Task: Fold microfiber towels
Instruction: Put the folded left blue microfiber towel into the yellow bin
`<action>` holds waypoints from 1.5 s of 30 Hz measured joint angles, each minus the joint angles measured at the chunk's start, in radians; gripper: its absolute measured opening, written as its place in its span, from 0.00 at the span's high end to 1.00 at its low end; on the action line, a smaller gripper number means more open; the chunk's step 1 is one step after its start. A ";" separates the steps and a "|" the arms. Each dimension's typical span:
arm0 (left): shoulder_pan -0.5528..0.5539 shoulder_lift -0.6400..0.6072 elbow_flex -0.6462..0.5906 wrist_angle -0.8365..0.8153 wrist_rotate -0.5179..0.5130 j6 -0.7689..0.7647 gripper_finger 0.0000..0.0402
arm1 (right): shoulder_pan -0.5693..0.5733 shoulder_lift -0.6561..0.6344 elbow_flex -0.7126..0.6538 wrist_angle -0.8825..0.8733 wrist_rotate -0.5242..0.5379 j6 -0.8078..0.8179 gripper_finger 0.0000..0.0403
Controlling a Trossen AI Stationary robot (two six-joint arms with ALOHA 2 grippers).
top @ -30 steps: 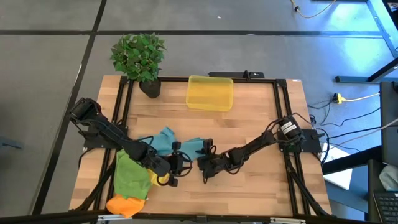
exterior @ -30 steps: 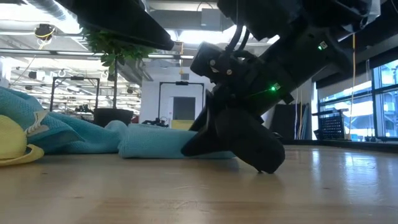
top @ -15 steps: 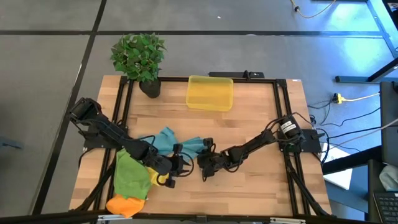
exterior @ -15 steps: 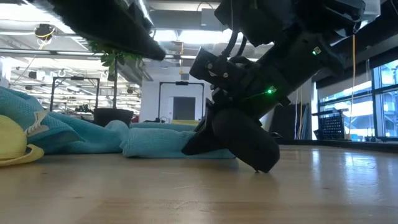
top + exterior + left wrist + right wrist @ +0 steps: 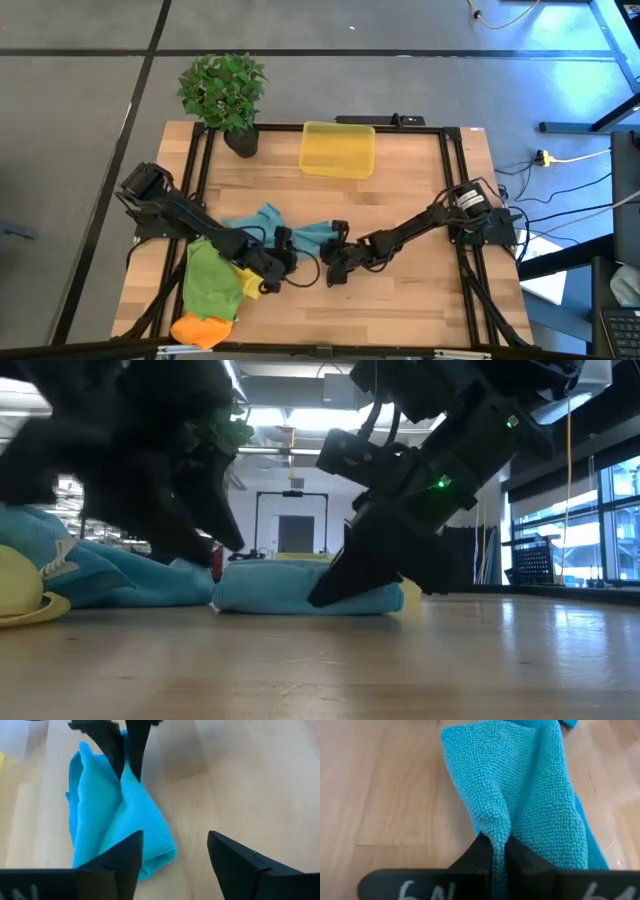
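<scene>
A teal-blue towel (image 5: 268, 225) lies bunched at the table's middle, its folded end (image 5: 300, 595) resting on the wood. My right gripper (image 5: 333, 268) is shut on that end. My left gripper (image 5: 280, 268) hovers open close to the same end; in the left wrist view its fingers (image 5: 175, 862) stand wide apart with bare wood between them and the towel (image 5: 110, 815) just beyond. A green towel (image 5: 212, 280), a yellow one (image 5: 252, 288) and an orange one (image 5: 198, 328) lie heaped at the near left. My right gripper pinches a raised fold of the teal towel's end (image 5: 500, 827) between its two fingers (image 5: 481, 854). The fingers come in low, slanting from the table's right. The fold stands up between them, and the rest of the towel (image 5: 535, 780) lies slack on the table.
A translucent yellow bin (image 5: 337, 149) stands at the far middle, and a potted plant (image 5: 224, 90) at the far left corner. Black frame rails (image 5: 450, 170) run along the table's sides. Bare wood (image 5: 420, 295) lies at the near right.
My left arm has dropped low beside the teal towel, blurred with motion. My right gripper has shut on the towel's end, hardly moving from its place.
</scene>
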 joint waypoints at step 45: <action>-0.091 0.090 0.000 0.010 -0.247 0.275 0.42 | -0.020 -0.067 0.004 0.012 -0.215 0.165 0.97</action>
